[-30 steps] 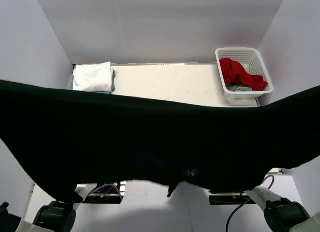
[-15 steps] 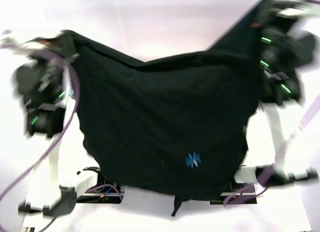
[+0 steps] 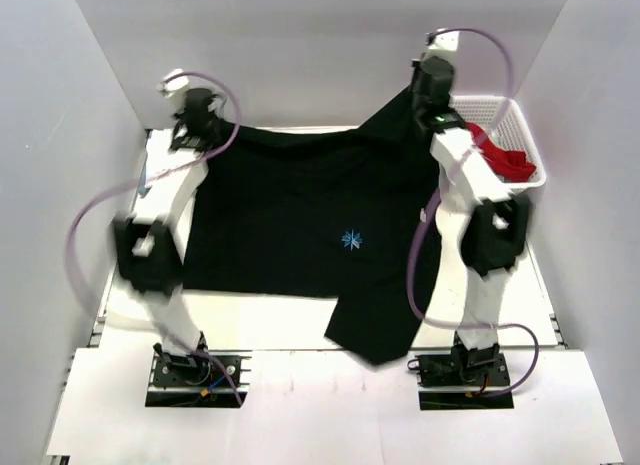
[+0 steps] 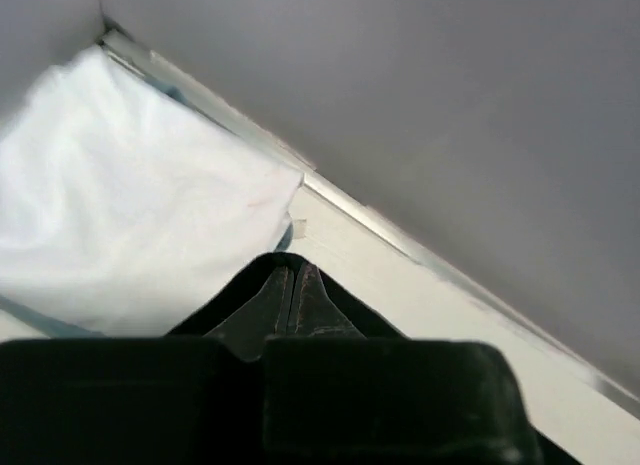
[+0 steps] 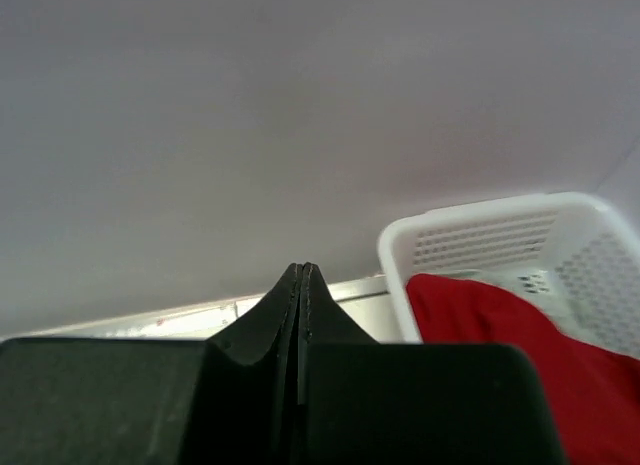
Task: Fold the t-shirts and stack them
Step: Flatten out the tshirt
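Now the black t-shirt [image 3: 300, 220] lies spread left of the basket [image 3: 497, 107]; this looks like the laying-out step. Left gripper [image 4: 292, 275] and right gripper [image 5: 302, 275] each pinch a far corner, fingers together. Next, probably, they let go and regrasp for folding.
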### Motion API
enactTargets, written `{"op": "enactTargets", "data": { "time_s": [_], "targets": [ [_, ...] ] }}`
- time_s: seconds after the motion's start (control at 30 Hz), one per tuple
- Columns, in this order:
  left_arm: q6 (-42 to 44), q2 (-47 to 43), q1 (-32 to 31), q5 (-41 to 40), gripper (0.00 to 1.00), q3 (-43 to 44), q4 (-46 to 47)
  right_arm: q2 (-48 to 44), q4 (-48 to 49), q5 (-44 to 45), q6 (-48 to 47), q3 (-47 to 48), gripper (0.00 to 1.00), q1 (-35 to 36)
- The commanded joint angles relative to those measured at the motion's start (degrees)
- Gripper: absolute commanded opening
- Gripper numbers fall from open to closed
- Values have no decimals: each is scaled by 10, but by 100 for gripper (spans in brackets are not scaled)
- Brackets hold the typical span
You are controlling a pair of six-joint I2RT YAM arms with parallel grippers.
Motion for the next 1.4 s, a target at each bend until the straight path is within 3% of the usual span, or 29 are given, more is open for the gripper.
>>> {"op": "enactTargets", "data": {
  "time_s": [0.0,0.03,0.07,0.1,0.13,0.17,0.2,0.23,0.37,0.5,0.6,0.73,0.97,1.03,1.17,1.23,1.37],
  "targets": [
    [-24,172,6,-35,1,166,-24,129,41,67,11,113,0,-7],
    [-30,215,6,-41,10,218,-74,152,37,71,14,163,0,-8],
    [-30,255,6,-41,35,269,-98,197,37,71,12,183,9,-7],
    [-30,318,6,-41,51,360,-117,231,42,54,1,208,25,-11],
    [-30,340,6,-28,77,399,-157,247,49,40,-4,219,42,-11],
    [-30,354,6,-19,100,427,-165,253,62,18,-12,219,74,-10],
    [-25,354,6,-19,100,439,-165,249,62,5,-13,215,89,-10],
    [-25,348,6,-2,100,422,-132,243,65,1,-13,207,90,-9],
    [-19,249,6,55,100,288,-48,171,49,-36,-23,128,90,-7],
    [-6,125,-8,108,100,184,-63,47,-49,-53,35,34,90,12],
    [-6,67,-8,174,100,108,-72,-75,-56,-85,104,-128,90,24],
    [-6,-35,-13,192,100,14,-109,-226,-56,-130,159,-319,90,29],
    [-63,-302,-13,174,100,-298,-134,-400,-92,-246,252,-552,90,46],
    [-76,-381,-13,180,100,-385,-140,-410,-84,-277,263,-613,90,51],
    [-109,-453,-13,185,100,-482,-123,-400,-104,-270,265,-664,90,60],
    [-104,-453,-13,202,100,-505,-64,-386,-106,-246,269,-679,90,58],
    [-95,-364,-13,248,100,-485,-28,-362,-105,-229,286,-690,90,56]
  ]
}}
